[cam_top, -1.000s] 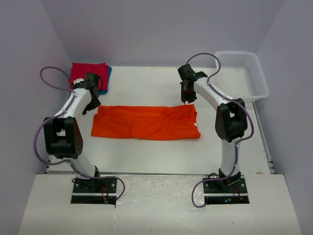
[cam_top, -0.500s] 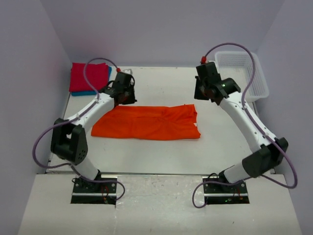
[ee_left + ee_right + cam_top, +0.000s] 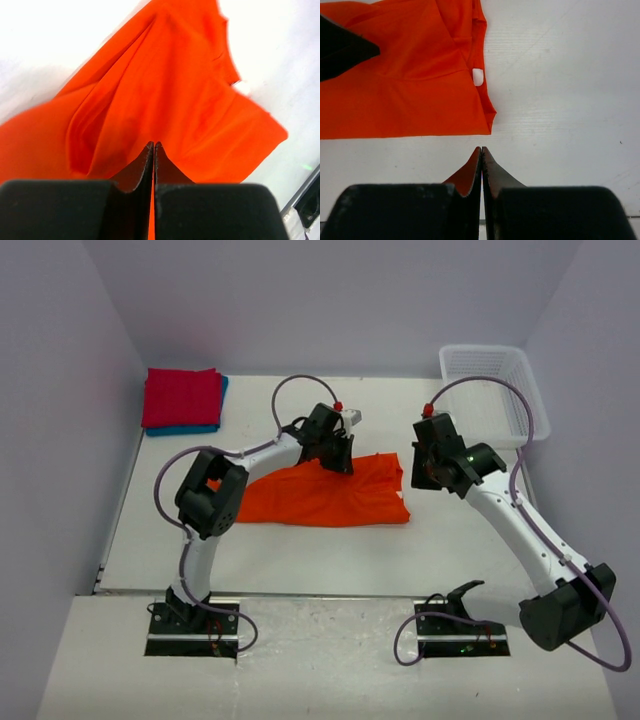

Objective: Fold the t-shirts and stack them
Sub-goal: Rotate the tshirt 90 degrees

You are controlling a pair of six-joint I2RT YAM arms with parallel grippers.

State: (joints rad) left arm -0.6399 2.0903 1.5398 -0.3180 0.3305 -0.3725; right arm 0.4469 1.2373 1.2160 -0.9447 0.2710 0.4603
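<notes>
Starting at the far left corner of the tabletop (image 3: 300, 570), we're looking at the red t-shirt (image 3: 180, 397) lying folded on top of the blue t-shirt (image 3: 190, 429), whose edge is peeking out along the near and right sides. Moving right, the left arm (image 3: 250, 453) is reaching across toward the middle, and the left pincer (image 3: 153, 144) is pressed together, hovering empty just over the orange t-shirt (image 3: 340, 498). In the wrist view we're seeing a sliver of orange between the fingers and folds running up toward the tips. The shirt's left part is lying partly hidden under the left arm, while its right part is lying flat near the middle of the tabletop. Just past the shirt's right edge, the right pincer (image 3: 481, 149) is hanging with its fingers pressed together. An orange patch is showing on one finger, and we can't tell whether that's cloth. At the far right corner the white mesh basket (image 3: 482, 348) is sitting, well apart from the shirts.
</notes>
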